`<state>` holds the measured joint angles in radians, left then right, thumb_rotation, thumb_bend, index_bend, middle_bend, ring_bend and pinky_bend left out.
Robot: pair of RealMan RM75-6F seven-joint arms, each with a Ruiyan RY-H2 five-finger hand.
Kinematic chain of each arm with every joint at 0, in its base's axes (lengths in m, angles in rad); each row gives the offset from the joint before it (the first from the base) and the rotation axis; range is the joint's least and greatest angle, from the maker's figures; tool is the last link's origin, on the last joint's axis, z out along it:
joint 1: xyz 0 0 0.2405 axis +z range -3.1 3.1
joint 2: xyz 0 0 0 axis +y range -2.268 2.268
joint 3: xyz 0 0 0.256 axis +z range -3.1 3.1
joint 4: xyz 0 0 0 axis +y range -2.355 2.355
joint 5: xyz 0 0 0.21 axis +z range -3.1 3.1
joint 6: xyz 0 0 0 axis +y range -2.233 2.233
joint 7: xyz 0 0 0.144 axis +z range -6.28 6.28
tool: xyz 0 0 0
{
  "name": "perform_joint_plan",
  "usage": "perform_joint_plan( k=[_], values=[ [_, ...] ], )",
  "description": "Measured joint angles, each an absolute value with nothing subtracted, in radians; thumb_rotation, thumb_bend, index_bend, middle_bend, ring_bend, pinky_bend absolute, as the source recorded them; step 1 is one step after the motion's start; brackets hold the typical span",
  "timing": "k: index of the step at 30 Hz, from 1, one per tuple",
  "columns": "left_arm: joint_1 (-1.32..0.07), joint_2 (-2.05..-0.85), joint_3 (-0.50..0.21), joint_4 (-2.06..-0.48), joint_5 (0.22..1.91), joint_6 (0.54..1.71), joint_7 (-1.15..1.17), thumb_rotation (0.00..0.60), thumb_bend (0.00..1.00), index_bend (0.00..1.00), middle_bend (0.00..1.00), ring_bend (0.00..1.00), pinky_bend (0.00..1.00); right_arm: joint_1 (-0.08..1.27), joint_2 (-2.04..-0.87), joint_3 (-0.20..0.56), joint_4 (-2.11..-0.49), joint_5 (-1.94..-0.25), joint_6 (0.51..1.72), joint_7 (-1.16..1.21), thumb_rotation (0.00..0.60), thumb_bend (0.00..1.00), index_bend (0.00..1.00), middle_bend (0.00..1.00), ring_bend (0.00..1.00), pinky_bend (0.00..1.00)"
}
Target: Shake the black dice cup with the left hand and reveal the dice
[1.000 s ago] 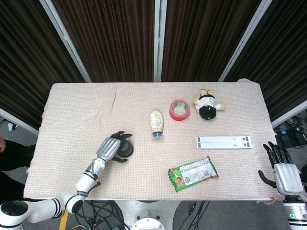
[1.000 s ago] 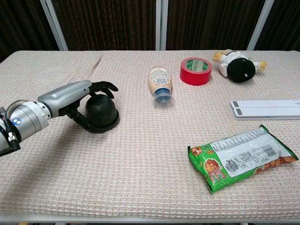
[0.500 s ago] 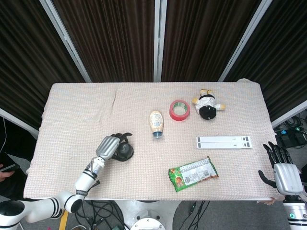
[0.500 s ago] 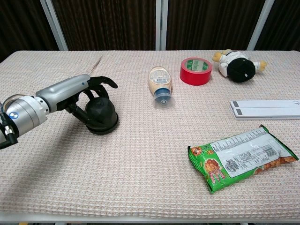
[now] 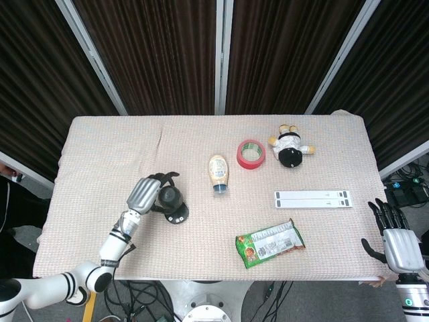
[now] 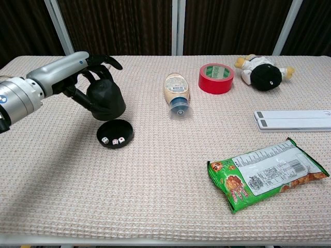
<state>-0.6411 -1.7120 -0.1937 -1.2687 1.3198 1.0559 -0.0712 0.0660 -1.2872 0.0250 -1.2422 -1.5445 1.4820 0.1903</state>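
**Cup lifted, dice showing**

Your left hand (image 6: 77,70) grips the cup (image 6: 106,99) in the air, just above its base (image 6: 115,134) on the table (image 6: 155,206). Three dice (image 6: 113,140) lie in the base. You're at the reveal; next, set the cup aside. Your right hand (image 5: 395,241) hangs empty, fingers apart.

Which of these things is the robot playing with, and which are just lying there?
Part of the job:
left hand
black cup, lifted
black base
dice in the base

Just lying about:
sauce bottle
red tape roll
stuffed toy
white strips
green snack bag
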Motion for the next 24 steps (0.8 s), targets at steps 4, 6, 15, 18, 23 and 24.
perform_joint_plan(
  k=[4,6,15,18,23,24],
  values=[
    [-0.644,-1.717,-0.212,-1.213,1.289,1.052,-0.061,0.600,0.08,0.20,0.39,0.28,0.34,0.066,-1.287,0.025,-1.246,-1.546,1.482,0.186,0.600,0.21,0.00,0.00,0.00,0.04],
    [-0.649,-1.724,-0.218,-1.171,1.274,1.043,-0.051,0.600,0.07,0.17,0.34,0.23,0.30,0.067,-1.287,0.025,-1.248,-1.547,1.484,0.183,0.600,0.21,0.00,0.00,0.00,0.04],
    [-0.650,-1.727,-0.205,-1.106,1.247,1.000,-0.027,0.600,0.04,0.15,0.15,0.08,0.19,0.066,-1.284,0.025,-1.253,-1.546,1.484,0.181,0.600,0.21,0.00,0.00,0.00,0.04],
    [-0.646,-1.713,-0.203,-1.119,1.253,1.013,-0.019,0.600,0.04,0.15,0.15,0.08,0.19,0.066,-1.283,0.026,-1.255,-1.547,1.488,0.182,0.600,0.21,0.00,0.00,0.00,0.04],
    [-0.633,-1.651,-0.194,-1.195,1.253,1.029,0.061,0.600,0.04,0.15,0.15,0.08,0.18,0.065,-1.282,0.025,-1.256,-1.550,1.490,0.182,0.600,0.21,0.00,0.00,0.00,0.04],
    [-0.626,-1.628,-0.191,-1.226,1.251,1.038,0.091,0.600,0.04,0.15,0.15,0.08,0.17,0.065,-1.283,0.024,-1.256,-1.552,1.491,0.183,0.600,0.21,0.00,0.00,0.00,0.04]
  ],
)
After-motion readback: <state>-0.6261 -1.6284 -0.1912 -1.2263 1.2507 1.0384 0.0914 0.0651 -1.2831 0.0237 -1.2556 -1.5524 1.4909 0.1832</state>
